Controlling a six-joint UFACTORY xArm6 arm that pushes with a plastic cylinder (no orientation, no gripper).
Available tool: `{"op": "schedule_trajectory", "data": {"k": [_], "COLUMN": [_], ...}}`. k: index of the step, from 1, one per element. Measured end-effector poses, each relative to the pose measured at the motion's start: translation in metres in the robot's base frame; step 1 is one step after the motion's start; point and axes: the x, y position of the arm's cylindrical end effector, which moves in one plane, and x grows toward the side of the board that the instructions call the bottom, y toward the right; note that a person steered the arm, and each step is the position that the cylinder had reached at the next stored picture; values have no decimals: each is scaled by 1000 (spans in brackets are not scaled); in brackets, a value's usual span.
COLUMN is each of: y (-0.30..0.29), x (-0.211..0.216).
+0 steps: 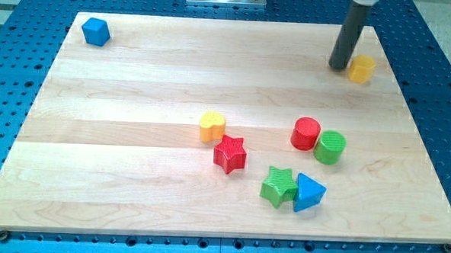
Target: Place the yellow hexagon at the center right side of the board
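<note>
The yellow hexagon lies near the view's top right corner of the wooden board. My tip rests on the board right beside the hexagon's left side, close to touching it. The dark rod rises from the tip toward the view's top.
A blue cube sits at the top left. A yellow heart and red star are near the middle. A red cylinder, green cylinder, green star and blue triangle lie at the lower right.
</note>
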Motion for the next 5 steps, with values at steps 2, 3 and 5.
{"op": "schedule_trajectory", "data": {"k": [2, 3, 5], "y": [25, 25, 25], "x": [-30, 28, 87]}}
